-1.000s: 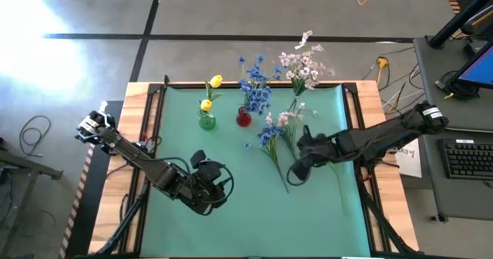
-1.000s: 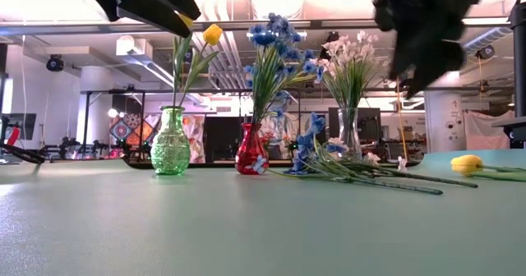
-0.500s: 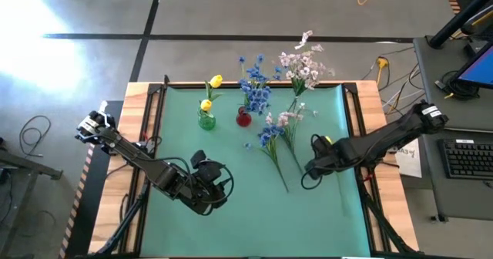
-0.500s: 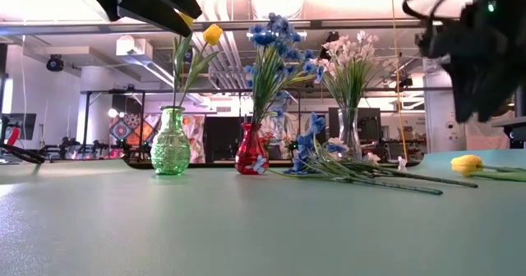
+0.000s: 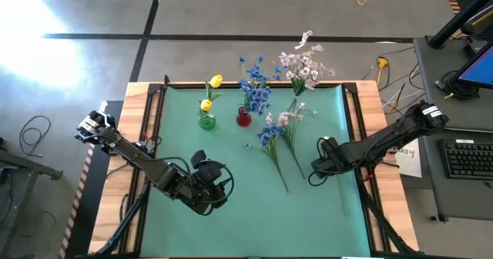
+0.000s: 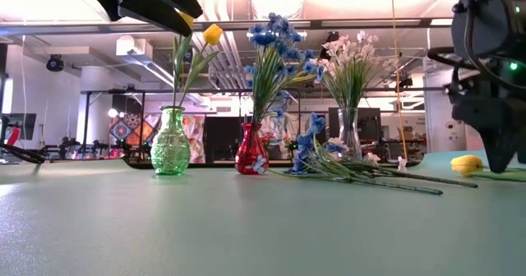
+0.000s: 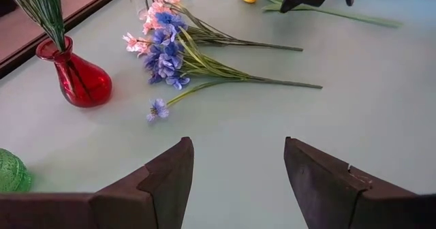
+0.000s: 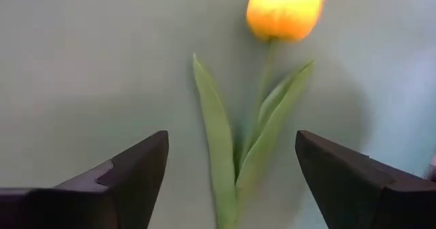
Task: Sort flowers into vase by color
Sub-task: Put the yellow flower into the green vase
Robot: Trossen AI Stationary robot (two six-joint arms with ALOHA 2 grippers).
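We hold the right gripper [image 8: 231,181] wide open above the yellow tulip [image 8: 285,9] lying on the mat's right side | our left gripper [image 7: 235,181] waits open, near-left | loose blue flowers [image 7: 167,48] lie mid-mat.

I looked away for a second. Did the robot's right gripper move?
Yes. The right gripper slid away from the loose flower pile toward the table's right edge, and now hovers open over the yellow tulip.

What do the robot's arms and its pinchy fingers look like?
Both arms are dark, almost black, built from jointed segments. The left arm has a pale fitting at its base end and loops of black cable around the left gripper. The right arm carries a white band near its base. The right gripper's fingers are flat, dark brown wedges.
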